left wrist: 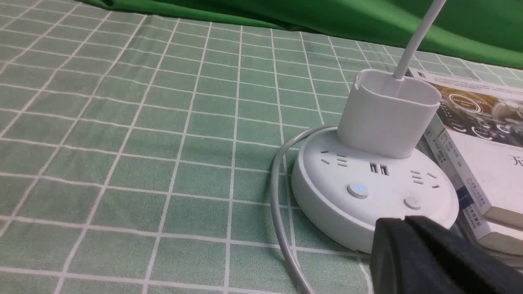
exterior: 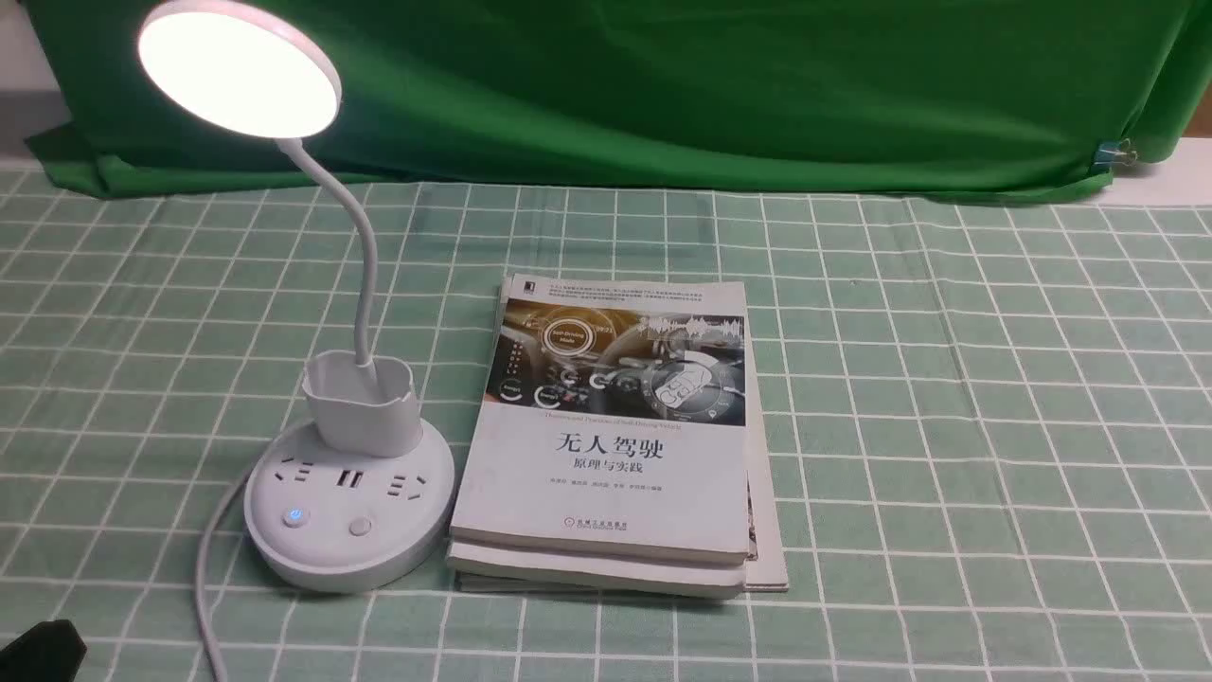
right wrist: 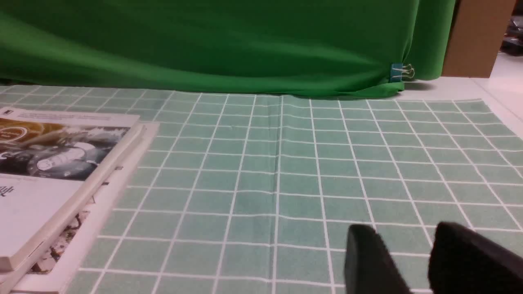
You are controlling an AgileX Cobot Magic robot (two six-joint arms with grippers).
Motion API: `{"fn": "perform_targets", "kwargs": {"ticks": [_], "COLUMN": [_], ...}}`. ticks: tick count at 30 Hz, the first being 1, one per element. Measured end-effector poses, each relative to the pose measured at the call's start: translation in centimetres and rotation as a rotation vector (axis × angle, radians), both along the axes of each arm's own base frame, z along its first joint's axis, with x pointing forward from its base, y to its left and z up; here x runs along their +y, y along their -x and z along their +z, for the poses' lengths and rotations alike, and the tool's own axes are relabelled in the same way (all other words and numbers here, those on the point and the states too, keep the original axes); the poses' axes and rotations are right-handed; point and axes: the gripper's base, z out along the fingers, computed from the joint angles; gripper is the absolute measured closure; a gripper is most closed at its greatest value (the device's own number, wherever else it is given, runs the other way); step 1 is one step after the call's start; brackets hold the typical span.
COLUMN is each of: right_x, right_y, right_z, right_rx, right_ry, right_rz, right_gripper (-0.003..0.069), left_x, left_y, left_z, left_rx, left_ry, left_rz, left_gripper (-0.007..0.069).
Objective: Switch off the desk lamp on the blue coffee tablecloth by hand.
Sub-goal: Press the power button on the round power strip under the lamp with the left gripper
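Left gripper (exterior: 43, 652): front view catches only its dark end, low in the left corner, apart from the lamp. Desk lamp (exterior: 355, 511) stands upright on the left part of the green tablecloth (exterior: 947, 474). Disc head (exterior: 237, 71) lit bright white; bendy neck (exterior: 365, 256) rises from the cup holder (exterior: 363, 403). Round base carries sockets and two buttons; the left button (exterior: 295, 517) glows blue, the other (exterior: 361, 527) is plain. Grey cord (exterior: 204, 587) curves round the left side of the base toward the robot. Book stack (exterior: 606, 474) lies just right of the base, black-and-brown picture on the top cover. Dark green backdrop (exterior: 663, 95) behind, clip (exterior: 1113, 154) at its right end.

Left wrist view: gripper closed, fingers (left wrist: 392, 249) together, dark and slightly blurred. They overlap the near edge of the lamp base in the picture; contact cannot be told. Blue-lit button and plain button both visible, as are the cord and part of the books.

Right wrist view: right gripper (right wrist: 402, 241) open, a gap between its blurred dark fingertips, over bare tablecloth. Book stack in part, well apart from it; backdrop and clip beyond, beside a brown panel (right wrist: 478, 38).
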Motion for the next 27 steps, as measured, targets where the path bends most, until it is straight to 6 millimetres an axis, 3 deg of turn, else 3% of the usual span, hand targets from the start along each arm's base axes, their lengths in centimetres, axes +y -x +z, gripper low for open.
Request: {"fn": "perform_targets", "kwargs": {"ticks": [19, 24, 27], "right_x": [0.0, 0.0, 0.0], "right_y": [0.0, 0.0, 0.0], "right_z": [0.0, 0.0, 0.0], "right_rx": [0.000, 0.000, 0.000], "right_ry": [0.000, 0.000, 0.000], "right_rz": [0.000, 0.000, 0.000], "right_gripper": [0.0417, 0.0417, 0.0417], "left_x": [0.0, -0.2, 0.0], "left_y": [-0.1, -0.2, -0.2], "left_z": [0.3, 1.6, 2.1], "left_rx": [-0.034, -0.140, -0.183], "left_ry": [0.035, 0.525, 0.635], "left_rz": [0.007, 0.046, 0.064], "left_gripper": [0.0624, 0.0624, 0.0624]}}
